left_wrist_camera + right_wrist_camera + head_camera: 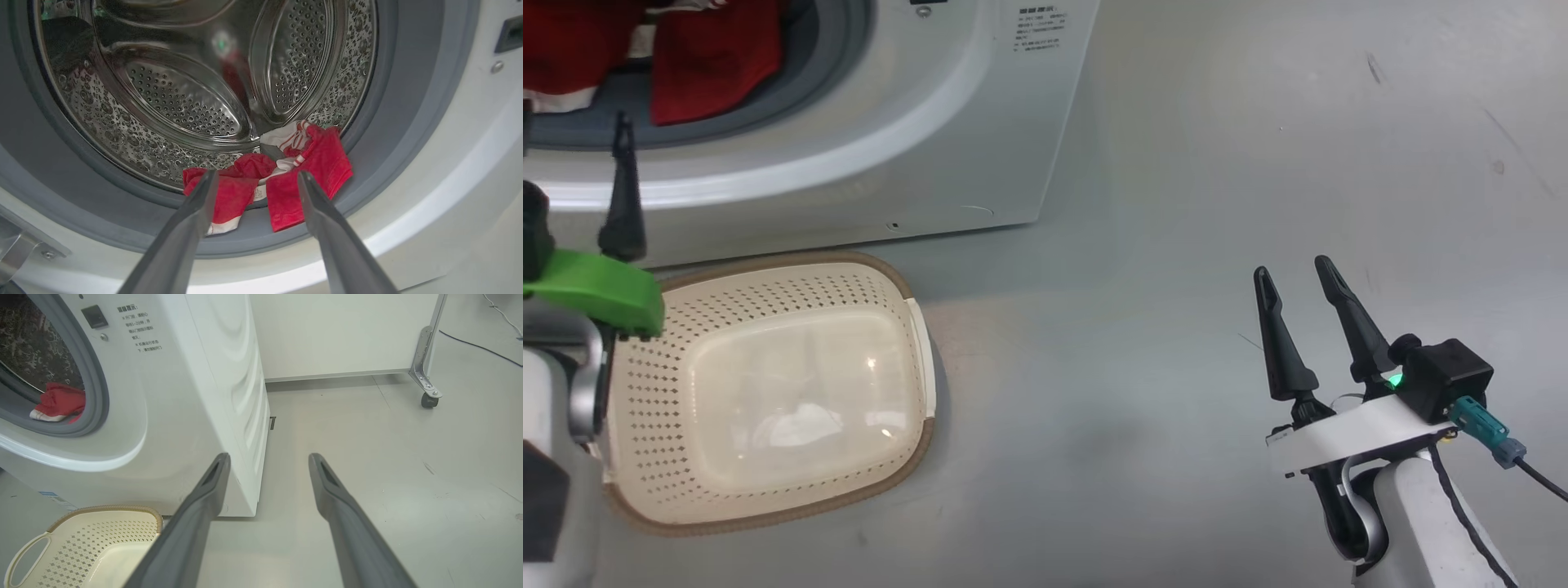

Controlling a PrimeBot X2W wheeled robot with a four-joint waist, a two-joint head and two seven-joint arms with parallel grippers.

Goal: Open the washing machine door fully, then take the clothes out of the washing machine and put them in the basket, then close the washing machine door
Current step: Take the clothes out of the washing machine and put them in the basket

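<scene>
Beside the washing machine (184, 396), open floor (388, 457)

— How many machines and baskets?
— One washing machine (980, 122), one basket (768, 269).
— And the clothes (322, 163)?
— One red-and-white bundle; I cannot tell how many garments are in it.
— Pincers?
— Two: the left pincer (256, 175) and the right pincer (1292, 269), two fingers each. One caster wheel (427, 401) too.
</scene>
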